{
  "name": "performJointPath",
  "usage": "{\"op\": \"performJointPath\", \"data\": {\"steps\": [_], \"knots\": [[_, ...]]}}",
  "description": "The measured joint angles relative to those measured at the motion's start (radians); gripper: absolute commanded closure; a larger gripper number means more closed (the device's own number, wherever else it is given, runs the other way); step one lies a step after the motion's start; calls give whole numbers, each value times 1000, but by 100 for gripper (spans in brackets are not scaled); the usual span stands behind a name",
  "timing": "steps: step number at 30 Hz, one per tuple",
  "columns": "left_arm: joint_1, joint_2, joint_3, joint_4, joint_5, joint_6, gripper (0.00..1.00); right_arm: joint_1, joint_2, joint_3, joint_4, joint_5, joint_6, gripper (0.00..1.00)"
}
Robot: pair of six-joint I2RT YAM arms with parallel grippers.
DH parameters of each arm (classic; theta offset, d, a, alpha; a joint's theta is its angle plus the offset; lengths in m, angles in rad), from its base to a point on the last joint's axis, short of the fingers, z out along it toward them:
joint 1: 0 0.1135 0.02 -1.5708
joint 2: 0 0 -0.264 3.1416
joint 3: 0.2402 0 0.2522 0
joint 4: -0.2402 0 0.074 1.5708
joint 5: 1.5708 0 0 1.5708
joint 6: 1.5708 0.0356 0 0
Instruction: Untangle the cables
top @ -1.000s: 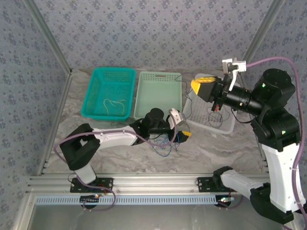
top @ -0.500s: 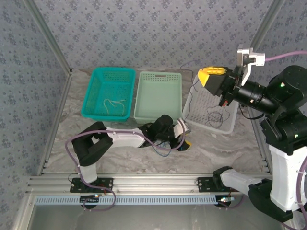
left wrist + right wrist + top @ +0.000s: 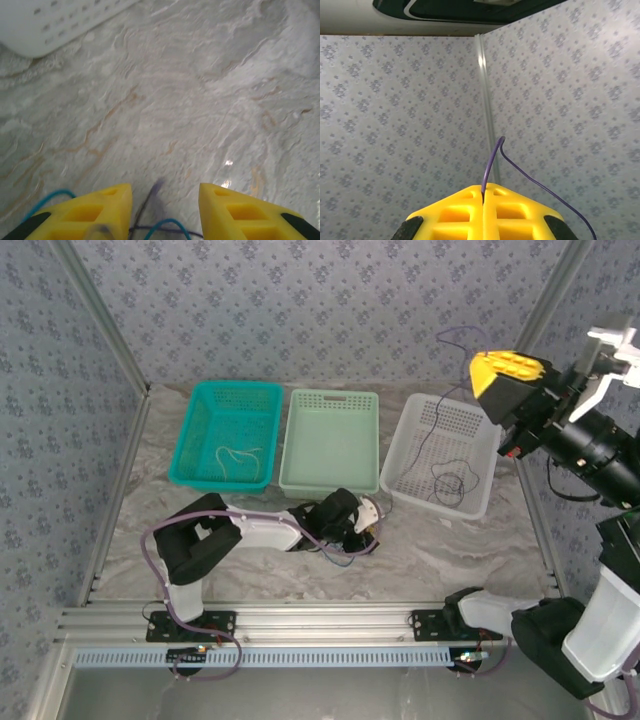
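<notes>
Left arm lies low along the worktop (image 3: 450, 550), reaching right from its base. Left fingers (image 3: 100, 210) are at the surface, just in front of the near edge of the light green basket (image 3: 332, 395). In the left wrist view they stand apart with a clear gap. A loop of the blue cable (image 3: 167, 220) lies in that gap, and a blurred purple strand (image 3: 152, 197) crosses it. Cannot tell whether either strand touches a finger. More blue cable curves out past the left-hand finger. Cannot tell whether the strand belongs to the cable held by the other arm.

Three baskets sit in a row further back:
- Teal basket (image 3: 185, 455), left: the whitish cable (image 3: 235, 455) lies loose on its floor.
- Light green basket, middle.
- White basket (image 3: 430, 500), right: a coil of another dark cable (image 3: 447, 483) rests on its floor.

From near the left fingers the dark purple cable rises over the white basket, up and to the right. Right arm is raised high at the far right, above the worktop. Right fingers (image 3: 465, 210) are pressed together, clamped on the dark purple cable. A short arch of the cable stands up past the tips, seen against the patterned back wall.
</notes>
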Motion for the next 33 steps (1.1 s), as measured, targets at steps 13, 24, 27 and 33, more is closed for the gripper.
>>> {"op": "performJointPath", "data": {"steps": [13,24,27,33], "knots": [[3,-14,-39,-86,-116,-37,54,0,-41,-98,2,234,-120,100],[3,-62,-39,-102,-145,-62,52,-109,-37,-388,6,362,-224,100],[3,-89,-39,-99,-145,-69,52,-193,-26,-462,19,341,-225,100],[3,-123,-56,-96,-145,-80,52,-309,-24,-594,69,283,-217,100]]}}
